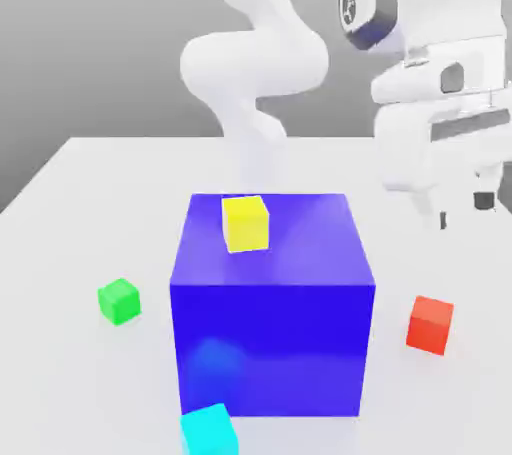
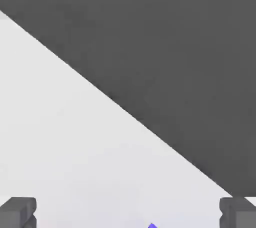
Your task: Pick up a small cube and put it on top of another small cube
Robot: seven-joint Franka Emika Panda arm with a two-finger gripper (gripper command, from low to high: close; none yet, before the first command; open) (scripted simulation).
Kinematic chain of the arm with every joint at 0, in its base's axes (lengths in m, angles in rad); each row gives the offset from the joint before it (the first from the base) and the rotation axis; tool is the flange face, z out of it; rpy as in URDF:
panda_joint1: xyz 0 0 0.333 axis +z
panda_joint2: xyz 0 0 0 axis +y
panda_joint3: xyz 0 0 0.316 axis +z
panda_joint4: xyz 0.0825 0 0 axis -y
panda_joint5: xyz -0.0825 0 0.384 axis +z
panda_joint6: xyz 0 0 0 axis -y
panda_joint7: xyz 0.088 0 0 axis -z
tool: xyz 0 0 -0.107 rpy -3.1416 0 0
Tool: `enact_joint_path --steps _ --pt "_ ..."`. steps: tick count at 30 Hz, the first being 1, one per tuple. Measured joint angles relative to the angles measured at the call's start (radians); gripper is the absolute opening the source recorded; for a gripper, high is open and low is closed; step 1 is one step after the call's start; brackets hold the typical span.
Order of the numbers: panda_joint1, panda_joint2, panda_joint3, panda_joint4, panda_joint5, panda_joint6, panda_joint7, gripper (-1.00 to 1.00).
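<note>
One arm, five cubes. Exterior view: the white Panda arm (image 1: 255, 63) holds its gripper (image 1: 465, 205) raised above the white table (image 1: 80, 203), at the exterior view's right, beyond the big blue cube (image 1: 270, 308). The task's thing, the small red cube (image 1: 431, 324), rests on the table just beside the blue cube's right face, apart from it, lower in the picture than the gripper and slightly to its left; nothing touches it. A small yellow cube (image 1: 245, 223) sits on top of the blue cube; a small green cube (image 1: 119, 301) lies on the table at the exterior view's left; a cyan cube (image 1: 209, 431) lies at the blue cube's front corner. The step in hand is judged to be the approach. To do it well, the gripper should be carried over the red cube, squared to two of its opposite faces, and lowered straight, keeping the finger nearest the blue cube clear of that wall.

Hand view: two dark fingertips (image 2: 19, 212) stand far apart at opposite corners, so the jaws are spread wide and empty. Between them lies bare table, with a sliver of blue at the edge; the dark backdrop (image 2: 175, 31) lies beyond.
</note>
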Motion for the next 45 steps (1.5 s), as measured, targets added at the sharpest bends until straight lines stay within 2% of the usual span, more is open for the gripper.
enact_joint_path --steps 6,12,13,20,26,28,39,41,45 --pt "0.105 0.221 0.057 -0.102 -0.082 0.131 -0.044 0.00" --pt "0.191 0.440 -0.054 -0.076 -0.223 0.302 0.049 0.00" --pt "0.204 0.461 -0.069 -0.072 -0.232 0.319 0.057 -1.00" --pt "0.202 0.459 -0.067 -0.073 -0.235 0.317 0.059 -1.00" --pt "0.151 0.264 0.014 -0.109 -0.099 0.160 -0.043 -1.00" --pt "0.118 0.249 -0.007 -0.069 -0.095 0.105 -0.080 -1.00" --pt "-0.038 0.338 -0.167 0.318 -0.290 -0.209 -0.345 -1.00" --pt "-0.092 0.349 -0.212 0.364 -0.282 -0.244 -0.358 -1.00" --pt "-0.187 0.343 -0.292 0.340 -0.163 -0.223 -0.283 -1.00"
